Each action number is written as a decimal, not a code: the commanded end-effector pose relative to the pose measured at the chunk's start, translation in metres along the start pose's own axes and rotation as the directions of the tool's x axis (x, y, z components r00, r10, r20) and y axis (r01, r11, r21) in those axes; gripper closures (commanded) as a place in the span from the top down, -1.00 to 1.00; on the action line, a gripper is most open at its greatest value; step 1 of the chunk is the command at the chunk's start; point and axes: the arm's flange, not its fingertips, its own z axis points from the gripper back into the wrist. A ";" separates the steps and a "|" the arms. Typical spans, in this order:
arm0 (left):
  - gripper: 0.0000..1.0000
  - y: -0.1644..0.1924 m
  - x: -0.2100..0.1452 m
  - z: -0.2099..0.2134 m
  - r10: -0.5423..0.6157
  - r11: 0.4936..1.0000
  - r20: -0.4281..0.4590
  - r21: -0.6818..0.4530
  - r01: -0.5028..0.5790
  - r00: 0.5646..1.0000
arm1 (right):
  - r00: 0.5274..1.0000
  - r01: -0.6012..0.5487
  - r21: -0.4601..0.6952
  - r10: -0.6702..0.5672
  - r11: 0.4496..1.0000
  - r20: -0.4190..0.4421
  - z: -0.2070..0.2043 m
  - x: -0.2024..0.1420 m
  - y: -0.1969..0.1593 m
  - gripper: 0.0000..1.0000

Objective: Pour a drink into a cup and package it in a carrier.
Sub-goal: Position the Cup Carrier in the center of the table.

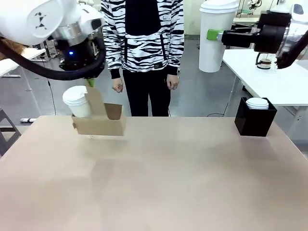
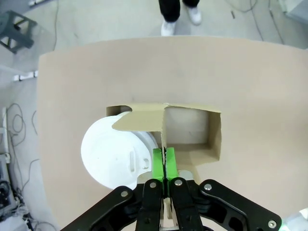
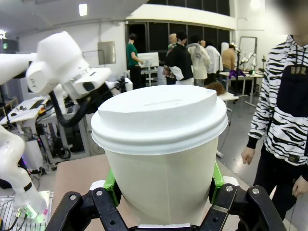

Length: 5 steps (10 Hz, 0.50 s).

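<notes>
On the left, reaches in high from the upper corner of the front view, turns the wrist steeply down over the counter [image 1: 159, 183], and pinches the pincer [image 1: 90, 83] tight on the upright tab of the carrier [image 1: 98, 126], green pads [image 2: 158, 163] pressed flat together on the cardboard.

On the right, stretches in level from the upper right, well above the counter, aims the pincer [image 3: 164, 182] sideways toward the middle, and clamps the cup [image 1: 216, 48] round its body, one green pad [image 3: 111, 185] on each side, black fingers spread wide.

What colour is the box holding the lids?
The box is black, clearest in the front view.
</notes>
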 end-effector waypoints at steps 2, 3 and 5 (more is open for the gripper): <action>-0.96 -0.064 -0.028 0.009 0.044 0.999 0.008 0.032 -0.044 0.999 | 1.000 -0.020 -0.013 0.020 1.000 0.007 -0.003 0.001 -0.001 0.60; -0.96 -0.091 -0.040 0.005 0.048 0.998 -0.006 0.036 -0.048 0.999 | 1.000 -0.020 -0.013 0.020 1.000 0.007 -0.003 0.001 -0.001 0.60; -0.96 -0.131 -0.060 -0.009 0.026 0.998 0.024 0.052 -0.027 0.999 | 1.000 -0.020 -0.013 0.020 1.000 0.007 -0.003 0.001 -0.001 0.60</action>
